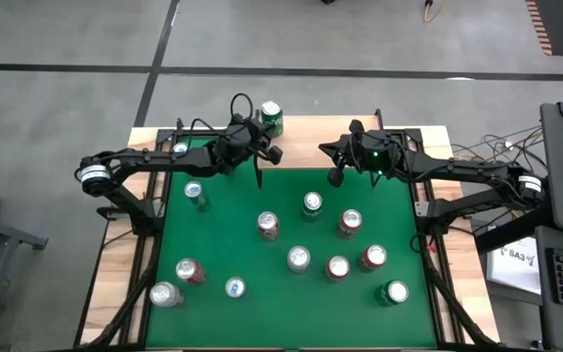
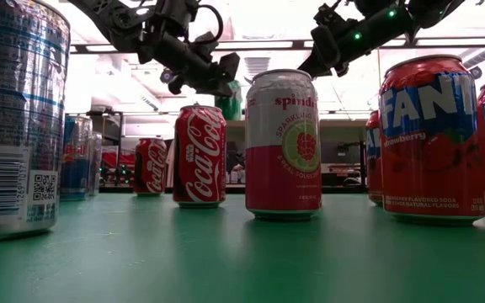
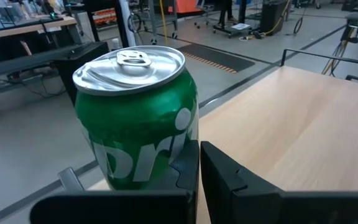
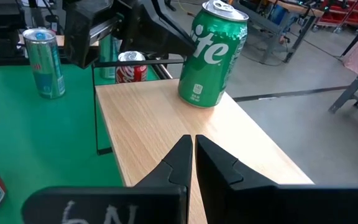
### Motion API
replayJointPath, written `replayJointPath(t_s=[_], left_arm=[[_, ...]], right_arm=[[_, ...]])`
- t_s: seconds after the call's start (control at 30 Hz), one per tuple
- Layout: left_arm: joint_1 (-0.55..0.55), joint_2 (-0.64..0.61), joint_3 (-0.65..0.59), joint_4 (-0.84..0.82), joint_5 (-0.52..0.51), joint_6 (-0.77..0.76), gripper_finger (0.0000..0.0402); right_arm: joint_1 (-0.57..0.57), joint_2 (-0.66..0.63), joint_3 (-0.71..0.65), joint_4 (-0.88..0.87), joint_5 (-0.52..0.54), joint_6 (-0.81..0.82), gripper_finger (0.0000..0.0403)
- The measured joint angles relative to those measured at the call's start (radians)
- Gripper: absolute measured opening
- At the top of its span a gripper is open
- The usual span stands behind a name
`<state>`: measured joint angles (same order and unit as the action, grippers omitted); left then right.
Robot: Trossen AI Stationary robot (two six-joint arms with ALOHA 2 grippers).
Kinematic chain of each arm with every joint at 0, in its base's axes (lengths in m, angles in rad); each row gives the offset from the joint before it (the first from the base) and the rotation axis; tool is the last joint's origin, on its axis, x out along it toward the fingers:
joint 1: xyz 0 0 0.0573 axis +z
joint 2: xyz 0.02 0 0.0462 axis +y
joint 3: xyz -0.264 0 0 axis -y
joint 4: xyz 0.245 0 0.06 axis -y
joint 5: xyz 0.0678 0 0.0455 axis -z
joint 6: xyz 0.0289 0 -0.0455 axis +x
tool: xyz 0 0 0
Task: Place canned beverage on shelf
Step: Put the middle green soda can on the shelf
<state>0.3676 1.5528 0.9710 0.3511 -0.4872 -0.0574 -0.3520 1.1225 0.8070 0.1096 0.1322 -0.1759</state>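
Note:
A green Sprite can (image 1: 271, 117) stands upright on its base on the shelf's light wooden board (image 1: 306, 135), at the table's far edge. It also shows in the left wrist view (image 3: 135, 118) and the right wrist view (image 4: 213, 56). My left gripper (image 3: 199, 168) is shut, its fingers close beside the can's lower side, over the board (image 3: 303, 124). My right gripper (image 4: 192, 155) is shut and empty. It hovers over the board (image 4: 166, 118), to the right of the can and apart from it. My left gripper's shut fingers (image 3: 185, 168) stand level beside the green can's lower wall (image 3: 166, 155). I cannot tell whether they touch it. The can stands on the board on its own base.
Several cans stand on the green felt (image 1: 233, 196), among them a pink-and-white one (image 2: 283, 143) and a red cola can (image 2: 199, 156). A silver-blue can (image 4: 44, 62) and a red can (image 4: 131, 65) stand near the shelf's thin black leg (image 4: 96, 106).

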Motion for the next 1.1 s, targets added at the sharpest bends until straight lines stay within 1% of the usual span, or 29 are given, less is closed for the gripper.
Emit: replayJointPath(t_s=[0.3, 0.5, 0.9, 1.0, 1.1], left_arm=[[0.001, 0.0, 0.0, 0.0, -0.003, 0.0, 0.0], [0.002, 0.0, -0.001, 0.0, -0.039, 0.0, 0.0], [0.003, 0.0, -0.001, 0.0, -0.039, -0.006, 0.0], [-0.008, 0.0, -0.001, 0.01, -0.015, -0.028, 0.0], [-0.036, 0.005, -0.001, 0.057, 0.028, -0.039, 0.0]], right_arm=[[0.0, 0.0, -0.001, 0.0, 0.0, 0.0, 0.0013], [0.0, 0.0, -0.001, 0.0, 0.0, -0.003, 0.0013], [0.0, 0.0, -0.003, 0.0, 0.0, -0.008, 0.0013], [0.0, 0.0, -0.003, 0.0, 0.0, -0.008, 0.0013], [0.0, 0.0, -0.003, 0.0, 0.0, -0.008, 0.0013]])
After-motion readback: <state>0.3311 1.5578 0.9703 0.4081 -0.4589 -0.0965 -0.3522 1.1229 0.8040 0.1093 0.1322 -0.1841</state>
